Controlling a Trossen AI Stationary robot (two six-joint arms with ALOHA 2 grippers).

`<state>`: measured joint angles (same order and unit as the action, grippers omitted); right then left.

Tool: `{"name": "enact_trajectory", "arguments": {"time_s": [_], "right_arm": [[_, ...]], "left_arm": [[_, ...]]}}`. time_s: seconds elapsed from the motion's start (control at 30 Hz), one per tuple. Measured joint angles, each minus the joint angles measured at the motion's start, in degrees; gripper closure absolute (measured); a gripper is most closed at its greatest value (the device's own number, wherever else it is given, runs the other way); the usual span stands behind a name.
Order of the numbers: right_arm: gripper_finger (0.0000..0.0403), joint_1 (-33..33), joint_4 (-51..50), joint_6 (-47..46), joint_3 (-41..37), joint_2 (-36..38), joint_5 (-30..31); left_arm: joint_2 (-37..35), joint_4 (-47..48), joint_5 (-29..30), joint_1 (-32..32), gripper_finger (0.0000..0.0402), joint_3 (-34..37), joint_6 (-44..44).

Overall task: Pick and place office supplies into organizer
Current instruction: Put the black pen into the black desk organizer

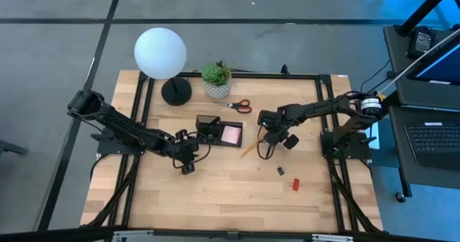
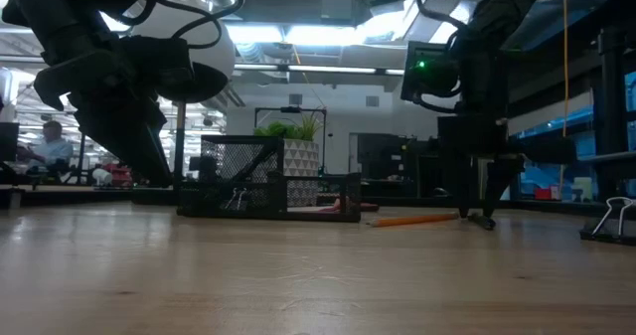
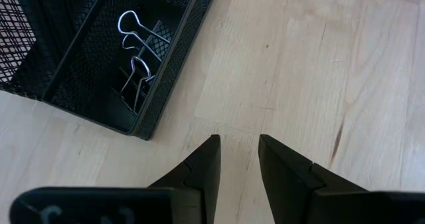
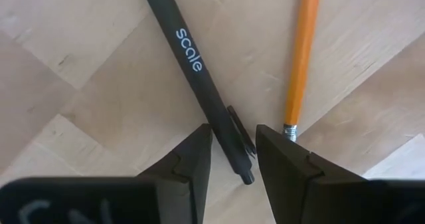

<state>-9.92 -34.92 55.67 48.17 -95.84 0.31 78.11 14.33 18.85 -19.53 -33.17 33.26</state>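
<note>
Right gripper (image 4: 229, 154) down over black pen (image 4: 192, 71) on the table, fingers parted astride its clip end, not clamped yet. Orange pencil (image 4: 300, 51) just beside, w/ the organizer (image 1: 219, 131) near. Pen prob. light, stiff, slick barrel (round, likely to roll), so best pinched mid-barrel, across its width. Left gripper (image 3: 238, 159) parted, empty, beside organizer holding binder clips (image 3: 136, 51).

Organizer (image 1: 219, 132) is placed mid-surface (image 1: 215, 192), clips (image 3: 136, 58) held inside it. Pen (image 4: 199, 78) and pencil (image 4: 300, 58) are laid side by side to its right; plant (image 1: 216, 80) behind it.
</note>
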Motion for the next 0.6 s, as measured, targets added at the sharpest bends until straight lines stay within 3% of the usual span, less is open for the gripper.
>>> {"name": "enact_trajectory", "arguments": {"time_s": [0.6], "right_arm": [[0.0281,-2.29,-3.59,-20.14,0.41,-1.92,-3.71]], "left_arm": [[0.00,0.00,0.00,0.02,0.0304,0.00,0.00]]}}
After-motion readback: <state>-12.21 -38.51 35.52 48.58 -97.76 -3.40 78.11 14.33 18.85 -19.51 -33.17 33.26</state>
